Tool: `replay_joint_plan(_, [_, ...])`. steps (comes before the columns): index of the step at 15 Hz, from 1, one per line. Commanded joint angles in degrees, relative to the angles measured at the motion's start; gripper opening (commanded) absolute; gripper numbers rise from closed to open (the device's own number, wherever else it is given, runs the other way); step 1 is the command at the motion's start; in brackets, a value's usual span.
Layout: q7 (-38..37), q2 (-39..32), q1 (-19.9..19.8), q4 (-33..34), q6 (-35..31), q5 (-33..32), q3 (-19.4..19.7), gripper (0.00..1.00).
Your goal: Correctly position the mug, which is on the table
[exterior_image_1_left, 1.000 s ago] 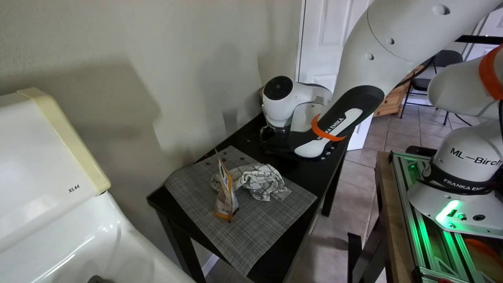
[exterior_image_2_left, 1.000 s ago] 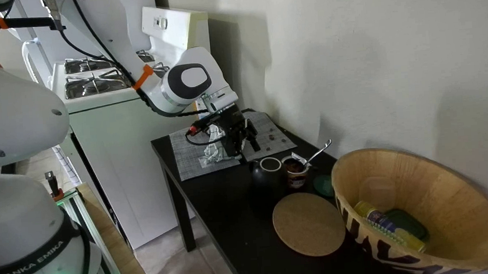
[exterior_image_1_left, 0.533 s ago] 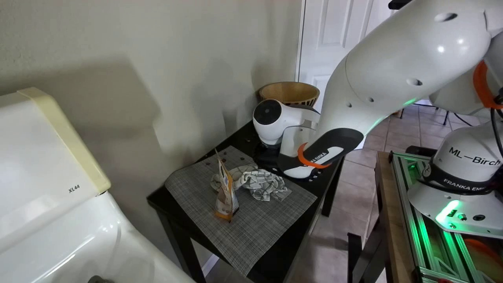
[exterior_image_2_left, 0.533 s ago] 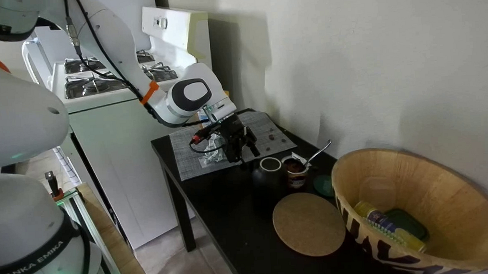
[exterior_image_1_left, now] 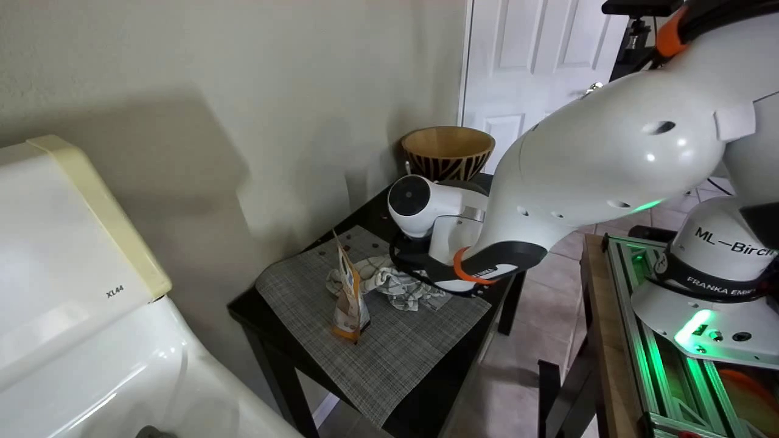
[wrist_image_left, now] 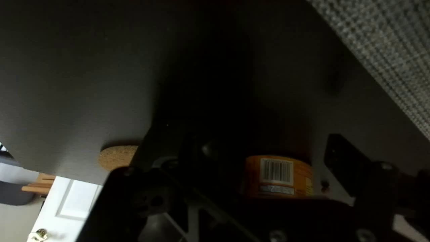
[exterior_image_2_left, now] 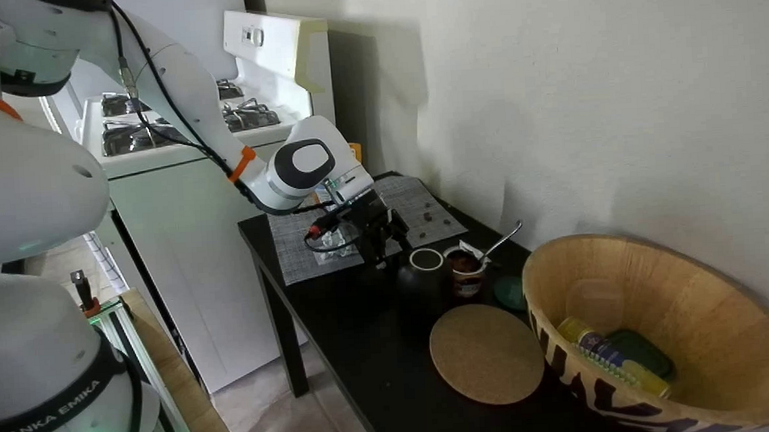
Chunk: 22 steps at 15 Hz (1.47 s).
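The dark mug (exterior_image_2_left: 422, 290) stands on the black table (exterior_image_2_left: 365, 355) in an exterior view, with a pale ring on top, so it looks upside down. My gripper (exterior_image_2_left: 393, 252) points down just beside the mug, on the placemat side, its fingers apart. I cannot tell whether a finger touches the mug. In the wrist view the gripper (wrist_image_left: 267, 148) is open; the mug's outline is lost in the dark there. In an exterior view the arm's wrist hides the mug and the fingers. The grey placemat (exterior_image_1_left: 395, 359) lies on the table.
An orange-labelled tub (exterior_image_2_left: 468, 283) with a spoon stands against the mug's far side; it also shows in the wrist view (wrist_image_left: 277, 174). Close by are a green lid (exterior_image_2_left: 510, 293), a round cork mat (exterior_image_2_left: 487, 355) and a large bowl (exterior_image_2_left: 726, 330). A cloth (exterior_image_1_left: 401, 292) and bag (exterior_image_1_left: 348, 307) lie on the placemat.
The arm has come down and a little towards the mug, so the gripper is lower and closer to it. The mug and the other objects have not moved.
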<state>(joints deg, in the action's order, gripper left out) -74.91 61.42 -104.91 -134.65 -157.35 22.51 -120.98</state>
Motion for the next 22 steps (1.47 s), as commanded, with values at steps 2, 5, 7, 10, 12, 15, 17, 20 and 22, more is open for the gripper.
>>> replay_joint_plan(2, [-2.4,4.5,0.1,2.3,0.8,2.4,-1.0,0.61])
replay_joint_plan(5, [-2.3,5.6,0.3,2.9,0.9,2.7,-1.0,0.45])
replay_joint_plan(7, [-2.3,6.1,0.5,3.0,0.9,2.7,-0.9,0.30])
replay_joint_plan(10, [-1.8,5.7,1.0,2.7,1.0,2.8,-0.7,0.07])
replay_joint_plan(12, [-1.0,4.0,1.7,1.8,0.7,3.0,-0.5,0.00])
replay_joint_plan(15, [-0.8,3.4,3.3,1.4,1.4,2.9,-0.3,0.20])
replay_joint_plan(17, [-3.9,5.7,5.2,1.7,2.1,3.7,0.5,0.33])
replay_joint_plan(20, [-6.5,7.1,7.2,1.9,1.9,5.0,1.9,0.56])
replay_joint_plan(22, [-7.5,8.2,8.1,2.4,2.0,5.2,2.7,0.71])
